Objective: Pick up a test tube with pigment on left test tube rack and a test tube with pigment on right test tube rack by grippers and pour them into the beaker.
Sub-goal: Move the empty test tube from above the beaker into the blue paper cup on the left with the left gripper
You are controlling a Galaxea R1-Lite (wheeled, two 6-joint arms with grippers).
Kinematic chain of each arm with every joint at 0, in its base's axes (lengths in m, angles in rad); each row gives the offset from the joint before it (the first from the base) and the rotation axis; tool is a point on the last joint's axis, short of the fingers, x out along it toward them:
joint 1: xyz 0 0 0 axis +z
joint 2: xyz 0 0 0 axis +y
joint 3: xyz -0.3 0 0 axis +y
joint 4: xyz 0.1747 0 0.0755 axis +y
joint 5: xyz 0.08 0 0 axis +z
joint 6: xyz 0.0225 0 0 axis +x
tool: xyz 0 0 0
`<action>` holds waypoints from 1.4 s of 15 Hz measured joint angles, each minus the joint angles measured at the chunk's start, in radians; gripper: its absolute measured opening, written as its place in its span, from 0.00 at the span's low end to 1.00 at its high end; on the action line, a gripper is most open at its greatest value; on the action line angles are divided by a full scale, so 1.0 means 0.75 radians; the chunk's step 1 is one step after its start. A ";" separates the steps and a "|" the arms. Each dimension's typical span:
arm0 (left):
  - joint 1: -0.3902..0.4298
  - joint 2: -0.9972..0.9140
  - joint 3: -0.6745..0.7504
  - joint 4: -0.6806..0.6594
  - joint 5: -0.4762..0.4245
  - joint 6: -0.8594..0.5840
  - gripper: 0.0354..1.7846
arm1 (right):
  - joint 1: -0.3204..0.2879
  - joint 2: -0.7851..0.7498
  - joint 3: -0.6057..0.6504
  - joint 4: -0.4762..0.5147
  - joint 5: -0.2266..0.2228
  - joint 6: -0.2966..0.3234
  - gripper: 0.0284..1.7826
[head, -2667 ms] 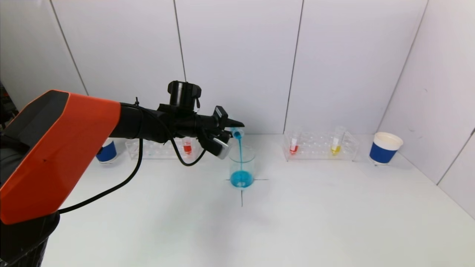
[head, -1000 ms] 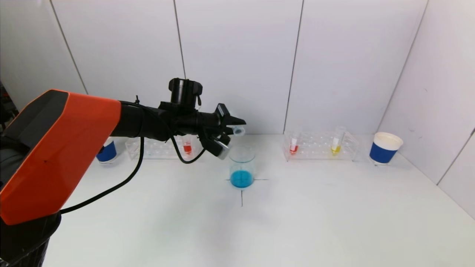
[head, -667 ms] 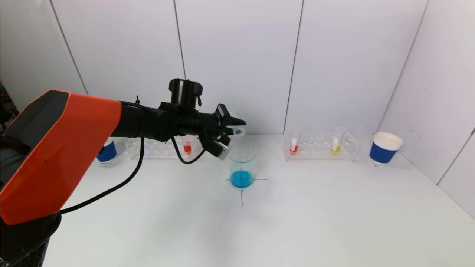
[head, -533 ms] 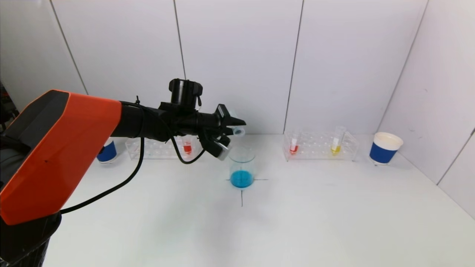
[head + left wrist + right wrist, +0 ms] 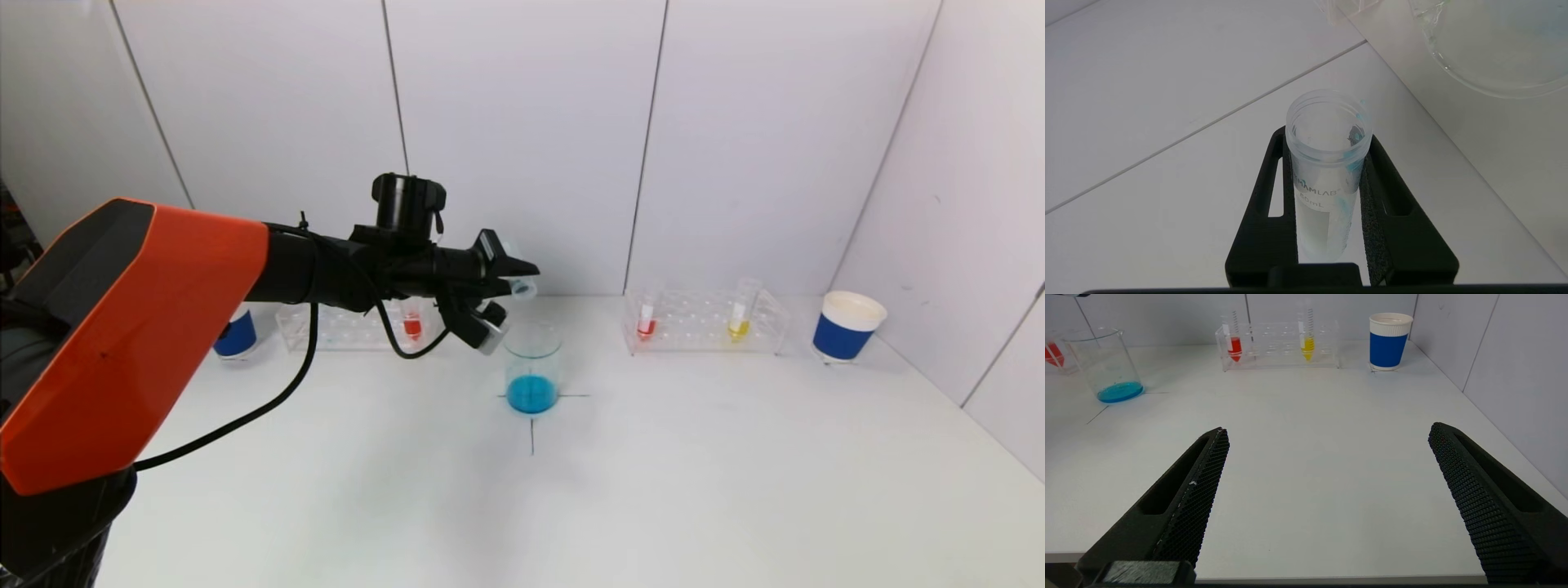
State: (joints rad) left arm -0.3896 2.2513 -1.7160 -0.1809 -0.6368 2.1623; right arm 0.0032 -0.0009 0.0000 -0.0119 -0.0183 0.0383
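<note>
Gripping emptied test tube: left tool

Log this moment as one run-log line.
left gripper: shut on emptied test tube above beaker | beaker: blue liquid | right gripper: open, parked | right rack: red, yellow tubes untouched

Orange-shelled left arm, black forearm, looping black cable, black mesh-padded fingers.

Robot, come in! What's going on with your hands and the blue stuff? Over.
Left tool shut on emptied test tube, held above the beaker. Blue pigment in beaker. Right tool open, raised over table, nothing held. Nothing in the way.
</note>
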 joint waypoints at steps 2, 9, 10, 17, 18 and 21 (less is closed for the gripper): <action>0.000 -0.002 -0.002 -0.001 0.011 0.019 0.24 | -0.001 0.000 0.000 0.000 0.000 0.000 1.00; -0.001 -0.011 -0.007 -0.011 0.018 0.040 0.24 | 0.001 0.000 0.000 0.000 0.000 0.000 1.00; -0.002 -0.012 -0.007 -0.015 0.019 0.042 0.24 | 0.001 0.000 0.000 0.000 0.000 0.000 1.00; -0.002 -0.013 -0.001 -0.016 0.019 0.046 0.24 | 0.000 0.000 0.000 0.000 0.000 0.000 1.00; -0.002 -0.013 0.001 -0.017 0.019 0.046 0.24 | 0.000 0.000 0.000 0.001 0.000 0.000 1.00; -0.002 -0.013 0.004 -0.017 0.019 0.046 0.24 | -0.001 0.000 0.000 0.000 0.000 0.000 1.00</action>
State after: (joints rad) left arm -0.3911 2.2417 -1.7130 -0.1934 -0.6226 2.1966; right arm 0.0028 -0.0009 0.0000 -0.0119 -0.0183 0.0383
